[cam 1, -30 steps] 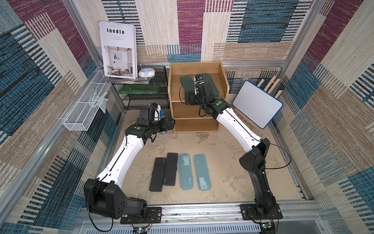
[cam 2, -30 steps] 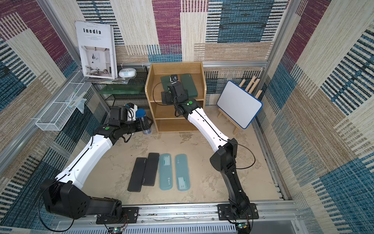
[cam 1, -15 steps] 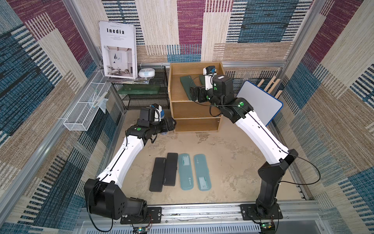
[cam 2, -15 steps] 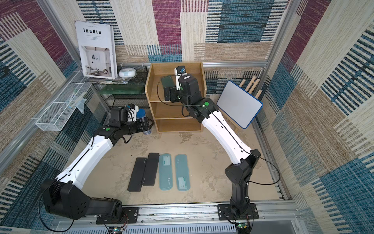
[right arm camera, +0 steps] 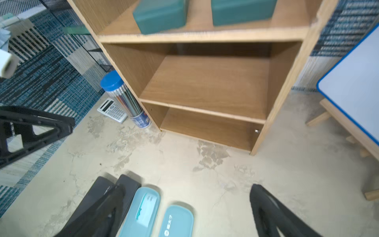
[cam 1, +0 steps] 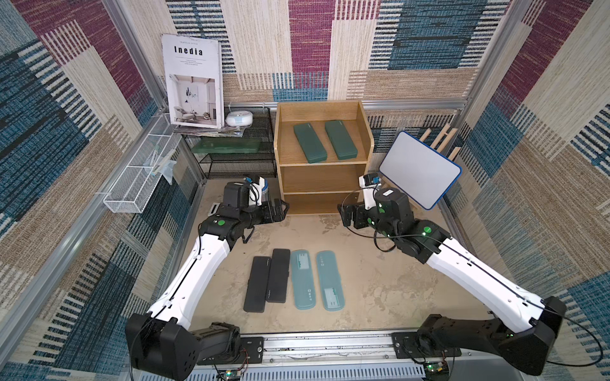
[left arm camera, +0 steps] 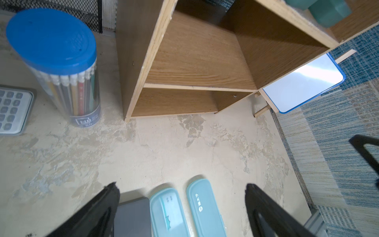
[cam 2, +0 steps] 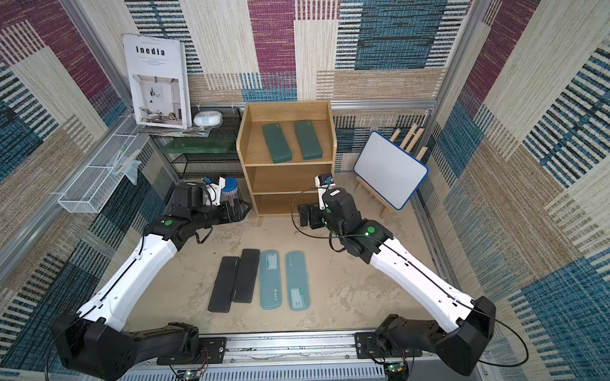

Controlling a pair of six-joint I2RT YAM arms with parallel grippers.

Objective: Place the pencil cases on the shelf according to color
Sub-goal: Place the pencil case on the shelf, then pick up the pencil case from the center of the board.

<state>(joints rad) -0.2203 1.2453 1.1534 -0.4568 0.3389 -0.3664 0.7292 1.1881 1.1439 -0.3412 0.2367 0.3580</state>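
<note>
Two green pencil cases sit atop the shelf, while black cases and blue cases, two each, lie unplaced below, the left gripper and right gripper both spread wide, empty.

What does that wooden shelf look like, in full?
The shelf is a small light-brown wooden unit of three tiers, raised sides and back around the top. It stands upright at the back of the table. Two dark green pencil cases lie side by side on top; both lower tiers are bare.
</note>
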